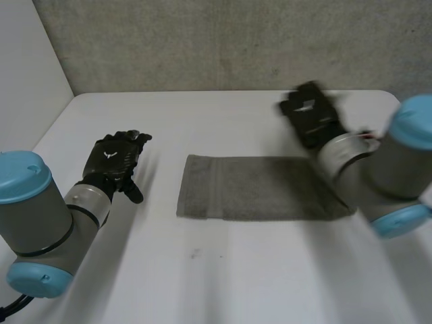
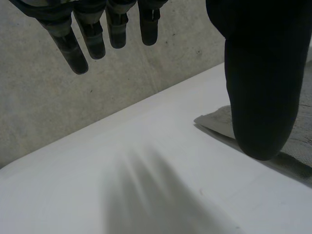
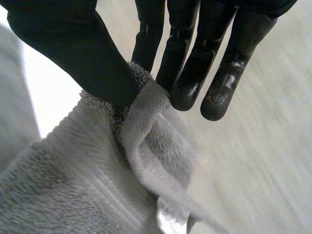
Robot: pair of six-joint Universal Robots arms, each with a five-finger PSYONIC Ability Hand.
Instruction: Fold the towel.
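A grey towel (image 1: 256, 189) lies flat across the middle of the white table, its right end hidden behind my right arm. My right hand (image 1: 312, 115) is above the towel's far right end. In the right wrist view the thumb (image 3: 73, 48) and fingers (image 3: 161, 53) pinch a bunched edge of the towel (image 3: 87, 185), which hangs down from them. My left hand (image 1: 115, 158) hovers over bare table to the left of the towel. Its fingers (image 2: 92, 34) are straight and apart from the thumb (image 2: 263, 87), holding nothing, with a towel corner (image 2: 219, 122) just beyond the thumb.
The white table (image 1: 216, 270) ends at a grey wall (image 1: 223, 40) at the back and a white side panel (image 1: 27, 74) on the left. Bare tabletop stretches in front of the towel.
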